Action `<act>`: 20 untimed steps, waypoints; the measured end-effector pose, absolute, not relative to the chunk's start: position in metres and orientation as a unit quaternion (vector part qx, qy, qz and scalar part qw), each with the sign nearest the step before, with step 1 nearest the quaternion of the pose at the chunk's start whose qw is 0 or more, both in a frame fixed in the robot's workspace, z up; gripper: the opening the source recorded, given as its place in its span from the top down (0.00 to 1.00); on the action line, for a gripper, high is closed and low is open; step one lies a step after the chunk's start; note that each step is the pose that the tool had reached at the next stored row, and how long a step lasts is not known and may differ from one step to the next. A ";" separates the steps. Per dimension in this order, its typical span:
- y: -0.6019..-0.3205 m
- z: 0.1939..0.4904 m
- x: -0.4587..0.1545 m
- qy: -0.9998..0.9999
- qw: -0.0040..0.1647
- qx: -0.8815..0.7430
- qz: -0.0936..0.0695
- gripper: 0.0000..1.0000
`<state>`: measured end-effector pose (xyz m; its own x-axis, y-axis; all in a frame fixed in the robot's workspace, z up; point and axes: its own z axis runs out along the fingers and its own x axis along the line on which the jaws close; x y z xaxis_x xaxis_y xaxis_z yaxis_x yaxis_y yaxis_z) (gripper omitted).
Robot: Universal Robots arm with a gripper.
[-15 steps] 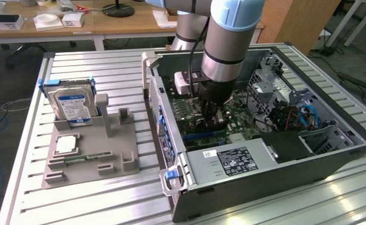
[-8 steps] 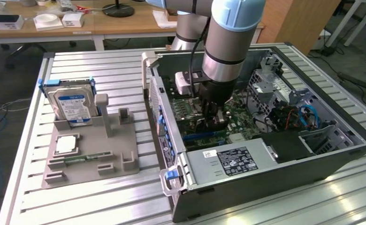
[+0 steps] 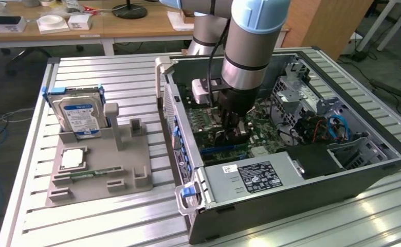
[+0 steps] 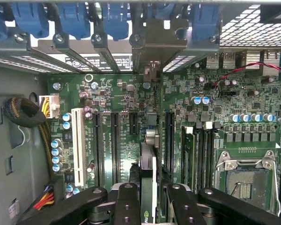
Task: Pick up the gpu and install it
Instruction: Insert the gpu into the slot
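We see the grey Universal Robots arm (image 3: 245, 46) reaching down from the top centre of the exterior view into the open black computer case (image 3: 290, 170) lying on the slatted aluminium table (image 3: 118, 216). Its black two-fingered gripper (image 3: 233, 135) sits low over the green motherboard (image 3: 255, 123) near the middle of the frame. In the wrist view, at bottom centre, the gripper (image 4: 148, 197) is closed narrowly on the gpu (image 4: 148, 154), a thin green circuit card seen edge-on, which stands upright between the fingers (image 4: 127, 201) and runs up toward its metal end bracket (image 4: 152, 70) at the case's rear wall. The card lies in line with the long black expansion slots (image 4: 114, 145) on the board; we cannot tell whether it is seated. At the exterior view's left, a grey plastic parts holder (image 3: 101, 170) carries a silver hard drive with a blue label (image 3: 79, 116) upright, and a small thin green RAM stick (image 3: 89, 174) lying flat.
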<state>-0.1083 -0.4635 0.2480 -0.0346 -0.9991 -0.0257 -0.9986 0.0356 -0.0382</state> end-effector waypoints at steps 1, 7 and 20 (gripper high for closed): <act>-0.464 0.248 -0.108 0.719 0.022 -0.694 -0.005 0.73; -0.462 0.248 -0.108 0.719 0.022 -0.694 -0.005 0.73; -0.461 0.244 -0.108 0.718 0.022 -0.695 -0.005 0.73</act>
<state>-0.1083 -0.4612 0.2438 -0.0323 -0.9992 -0.0242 -0.9987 0.0332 -0.0383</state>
